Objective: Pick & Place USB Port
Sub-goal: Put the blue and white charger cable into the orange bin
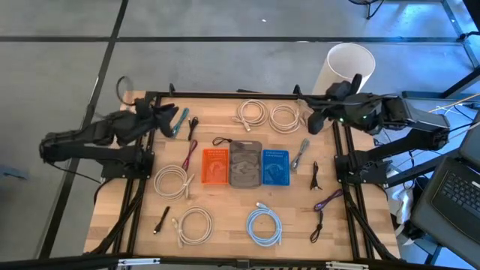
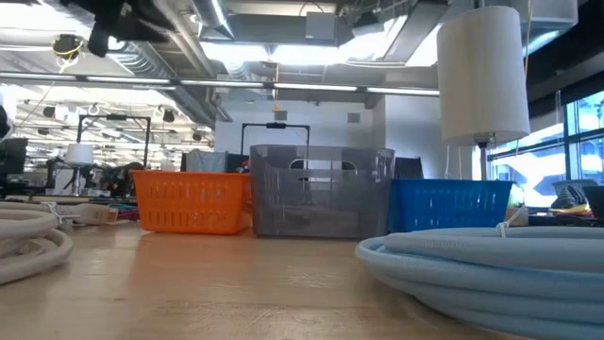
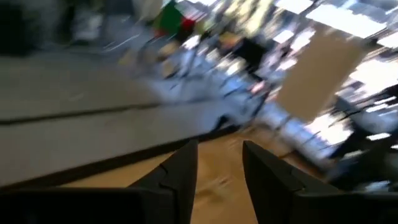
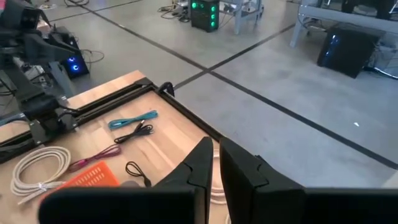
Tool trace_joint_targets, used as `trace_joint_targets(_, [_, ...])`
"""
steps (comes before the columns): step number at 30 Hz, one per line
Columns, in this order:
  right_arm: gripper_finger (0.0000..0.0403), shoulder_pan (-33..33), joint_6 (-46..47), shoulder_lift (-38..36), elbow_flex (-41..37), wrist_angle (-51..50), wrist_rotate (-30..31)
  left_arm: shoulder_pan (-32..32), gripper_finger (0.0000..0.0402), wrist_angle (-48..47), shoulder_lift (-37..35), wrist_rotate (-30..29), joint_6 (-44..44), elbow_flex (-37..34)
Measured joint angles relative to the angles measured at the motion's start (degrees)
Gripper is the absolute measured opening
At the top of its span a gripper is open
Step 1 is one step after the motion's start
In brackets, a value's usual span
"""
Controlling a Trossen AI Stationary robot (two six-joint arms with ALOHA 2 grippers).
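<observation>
Wood tabletop holds 3 bins mid-frame; the left gripper hovers part-open and empty at upper left beside the teal cable, so I'd steady it before descending; right gripper waits closed at upper right.

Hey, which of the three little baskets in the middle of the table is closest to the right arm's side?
The blue basket. It stands at the right end of the row; the grey basket is in the middle and the orange basket is at the left end.
</observation>
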Motion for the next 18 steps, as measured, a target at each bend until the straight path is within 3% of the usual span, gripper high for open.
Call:
trace_joint_targets(5, [0.0033,-0.12,-2.09,-0.19,0.00,0.00,-0.17,5.15,0.0120,-19.75,13.68,1.13,-8.46,7.90])
trace_joint_targets(10, [0.0033,-0.12,-2.66,-0.21,0.00,0.03,-0.28,12.70,0.0121,-26.48,22.37,9.57,-14.23,8.44])
trace_joint_targets(18, [0.0033,-0.12,-2.66,-0.21,0.00,0.04,-0.43,24.18,0.0121,-28.32,32.51,14.00,-3.66,8.46])
